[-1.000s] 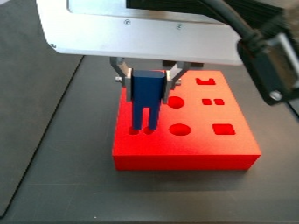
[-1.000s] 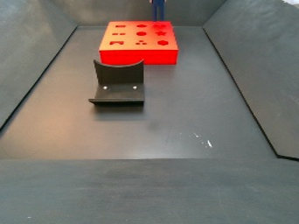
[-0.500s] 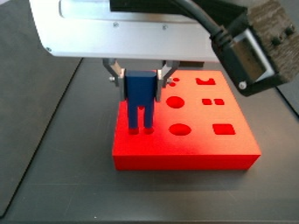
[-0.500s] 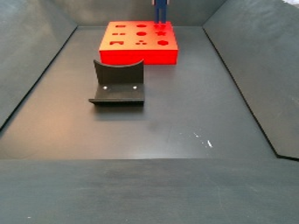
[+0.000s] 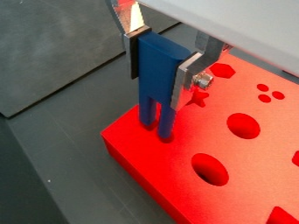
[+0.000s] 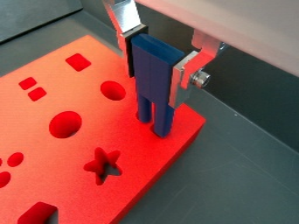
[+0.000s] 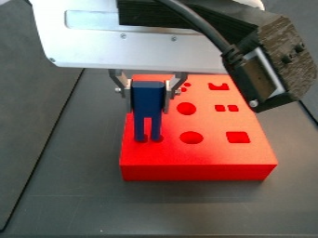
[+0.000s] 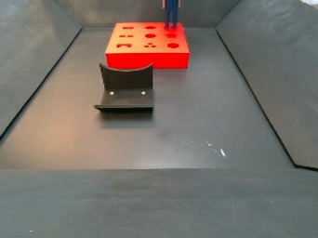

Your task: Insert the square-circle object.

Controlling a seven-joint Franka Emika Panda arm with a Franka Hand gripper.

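Two prongs run down from the solid body of the one square-circle object [image 5: 158, 83], and I hold that bright-blue piece upright between my two silver fingers [image 5: 191, 70], my gripper [image 6: 159, 59] clamped on its upper block from both sides. It stands over one corner of the single red board [image 7: 205, 149], prongs pointing down, their tips at the board's top face near the edge; in both wrist views I cannot tell whether they have entered any hole. On the board I count, in a wrist view, two round holes [image 6: 65, 123], one star-shaped hole, one larger square hole, a pair of small squares and a cluster of small dots. In a side view the blue piece [image 8: 172, 11] shows at the board's far corner, and one dark fixture [image 8: 125, 89] stands on the floor just in front of the board, apart from it.
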